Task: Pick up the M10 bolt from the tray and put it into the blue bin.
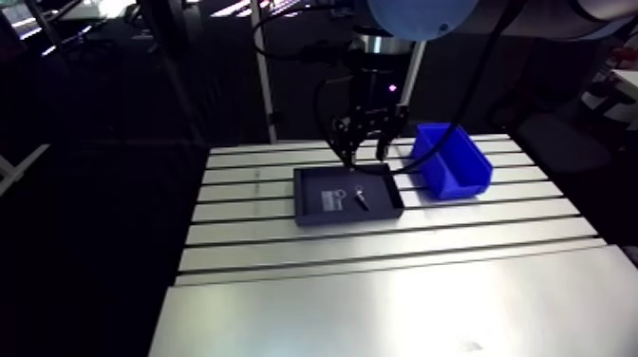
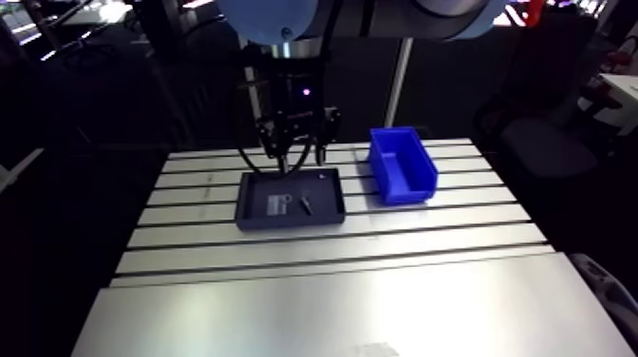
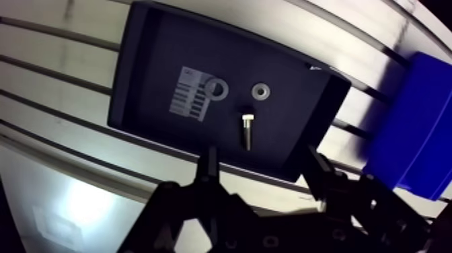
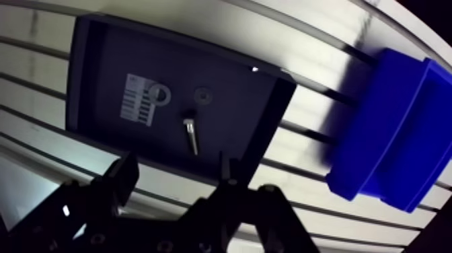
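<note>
Blue bin (image 3: pixel 410 128) cut by wrist view's edge; tray label (image 3: pixel 190 94) unreadable.

The slotted aluminium table (image 1: pixel 380 275) bears a dark tray (image 1: pixel 313 185) and, near it, a blue bin (image 1: pixel 465 180).

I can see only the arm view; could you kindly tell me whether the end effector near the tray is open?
Observer: Yes, the wrist view shows the end effector open, holding nothing.
Operator: Thank you. Does anything lie beside the bolt?
Observer: Two washers lie just beyond its head, apart from it.
Operator: And which way does it point?
Observer: Its shank points back toward the end effector.
</note>
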{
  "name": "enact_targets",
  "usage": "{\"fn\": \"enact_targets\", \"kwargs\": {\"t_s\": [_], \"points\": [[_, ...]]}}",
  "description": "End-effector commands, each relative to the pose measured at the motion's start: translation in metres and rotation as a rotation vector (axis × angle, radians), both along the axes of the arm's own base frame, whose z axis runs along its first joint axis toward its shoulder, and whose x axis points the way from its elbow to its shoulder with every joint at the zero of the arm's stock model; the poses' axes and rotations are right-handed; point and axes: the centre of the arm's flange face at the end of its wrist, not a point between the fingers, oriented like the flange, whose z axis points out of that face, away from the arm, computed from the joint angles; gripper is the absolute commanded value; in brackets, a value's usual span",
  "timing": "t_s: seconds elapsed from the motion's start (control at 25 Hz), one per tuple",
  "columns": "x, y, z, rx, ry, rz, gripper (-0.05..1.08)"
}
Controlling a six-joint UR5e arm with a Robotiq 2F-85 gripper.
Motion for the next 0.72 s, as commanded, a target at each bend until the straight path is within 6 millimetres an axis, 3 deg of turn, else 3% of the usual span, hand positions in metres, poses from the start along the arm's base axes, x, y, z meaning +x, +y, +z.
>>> {"fn": "enact_targets", "kwargs": {"t_s": [0.04, 0.28, 0.72], "points": [[0.002, 0.0, -0.019, 0.011, -0.006, 0.007, 0.41], [0.005, 0.002, -0.035, 0.03, -0.025, 0.015, 0.43], [0.009, 0.002, -0.045, 0.028, -0.038, 0.021, 0.51]]}}
